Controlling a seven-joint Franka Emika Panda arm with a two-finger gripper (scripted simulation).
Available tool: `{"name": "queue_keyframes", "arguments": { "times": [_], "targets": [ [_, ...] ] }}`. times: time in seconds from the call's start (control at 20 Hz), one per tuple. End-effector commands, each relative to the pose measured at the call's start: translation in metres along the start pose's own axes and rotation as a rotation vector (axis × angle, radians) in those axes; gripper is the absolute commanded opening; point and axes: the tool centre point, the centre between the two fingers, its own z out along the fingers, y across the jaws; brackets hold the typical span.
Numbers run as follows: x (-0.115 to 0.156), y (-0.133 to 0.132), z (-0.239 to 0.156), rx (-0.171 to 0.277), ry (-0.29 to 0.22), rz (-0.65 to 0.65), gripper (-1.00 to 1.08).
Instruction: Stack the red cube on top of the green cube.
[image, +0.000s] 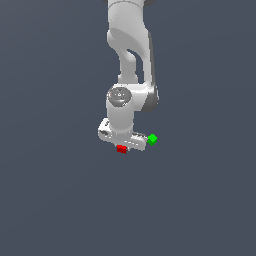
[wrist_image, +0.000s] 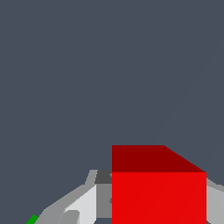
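Red cube (wrist_image: 159, 192) sits low in the wrist view, clamped in the claw (image: 122, 146); green cube (image: 152, 139) sits just beside, toward the exterior view's right. Lift clear first (edges could clip), then centre above green.

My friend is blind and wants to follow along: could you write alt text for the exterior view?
A white robot arm reaches down over a tiny bright-red cube, its fingers hidden behind its hand. A tiny bright-green cube of the same size sits nearby toward the exterior view's right, on a plain dark grey-blue ground.

Red cube (wrist_image: 159, 197) between tool (wrist_image: 153, 201) fingers (wrist_image: 83, 205)
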Motion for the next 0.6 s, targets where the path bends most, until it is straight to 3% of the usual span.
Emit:
{"name": "queue_keyframes", "arguments": {
  "times": [0.0,0.55],
  "targets": [
    [0.000,0.000,-0.015,0.000,0.000,0.000,-1.00],
    [-0.001,-0.002,-0.029,0.000,0.001,0.000,-1.00]
  ]
}}
